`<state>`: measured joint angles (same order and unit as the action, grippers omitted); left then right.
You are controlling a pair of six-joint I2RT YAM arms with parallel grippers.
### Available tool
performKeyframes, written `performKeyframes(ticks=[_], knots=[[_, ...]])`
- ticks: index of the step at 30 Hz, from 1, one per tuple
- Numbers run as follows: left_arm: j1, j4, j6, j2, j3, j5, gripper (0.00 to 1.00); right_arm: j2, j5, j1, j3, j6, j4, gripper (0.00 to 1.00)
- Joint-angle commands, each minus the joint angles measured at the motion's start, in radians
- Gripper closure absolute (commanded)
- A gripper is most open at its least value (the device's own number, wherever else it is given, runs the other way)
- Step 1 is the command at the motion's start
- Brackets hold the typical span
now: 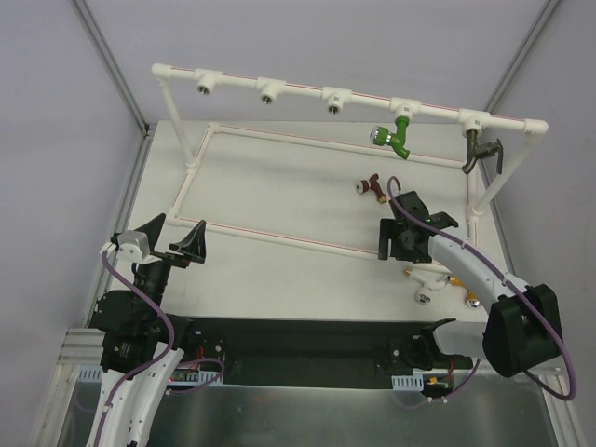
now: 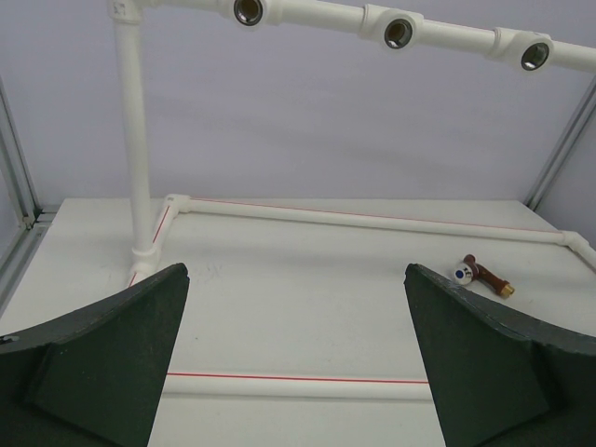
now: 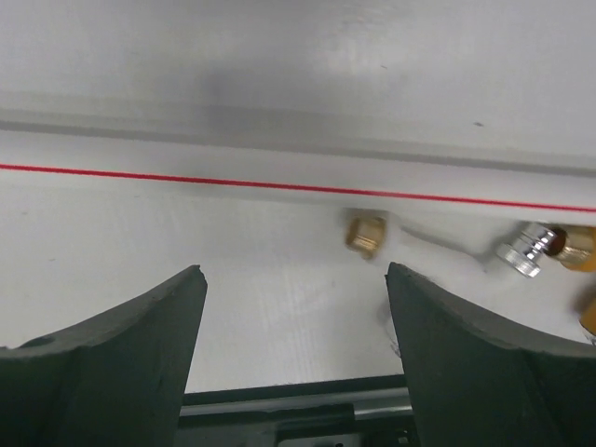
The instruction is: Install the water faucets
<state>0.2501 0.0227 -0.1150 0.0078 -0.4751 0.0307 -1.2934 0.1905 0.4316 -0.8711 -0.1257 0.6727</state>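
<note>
Right end effector (image 3: 293, 279): released, jaws apart with nothing between them. It is angled down low over the near right of the surface (image 1: 279, 196), probably to pick from the loose faucets there.
Left end effector (image 2: 296, 275): fully released and empty. It is parked at the near left facing the frame, which looks like a standby pose.
White faucet (image 1: 430, 277): lies on the surface just beside the right end effector. Its brass thread (image 3: 366, 233) shows ahead of the jaws and slightly off-centre, so a grasp would need realigning.
Orange faucet (image 1: 456, 282): lies next to the white one, partly hidden by the right arm.
Dark red faucet (image 1: 372, 186): loose on the surface inside the frame, beyond the right end effector, not yet installed.
Green faucet (image 1: 400, 135): mounted on the top rail, fourth fitting from the left, spout hanging down.
Dark grey faucet (image 1: 480, 154): mounted at the fifth fitting, by the right corner.
Pipe frame (image 1: 298, 88): white, upright at the far side. Its three left sockets (image 1: 267, 91) are unfilled, which matches the three loose faucets.
</note>
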Motion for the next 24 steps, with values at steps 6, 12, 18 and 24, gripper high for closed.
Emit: performKeyframes(ticks=[6,12,18,24], knots=[[0.009,-0.027,0.009,-0.077,0.001,-0.008,0.01,0.007,0.101,-0.129,0.075,0.012,0.076,0.19],[0.009,-0.029,0.009,-0.078,0.003,-0.008,0.01,-0.086,0.054,-0.132,0.093,0.015,0.045,0.19],[0.011,-0.027,0.009,-0.078,0.003,-0.008,0.01,-0.124,-0.019,-0.123,0.11,0.028,0.011,0.29],[0.011,-0.027,0.011,-0.077,0.001,-0.008,0.01,-0.159,-0.033,-0.068,0.083,0.015,0.002,0.45]])
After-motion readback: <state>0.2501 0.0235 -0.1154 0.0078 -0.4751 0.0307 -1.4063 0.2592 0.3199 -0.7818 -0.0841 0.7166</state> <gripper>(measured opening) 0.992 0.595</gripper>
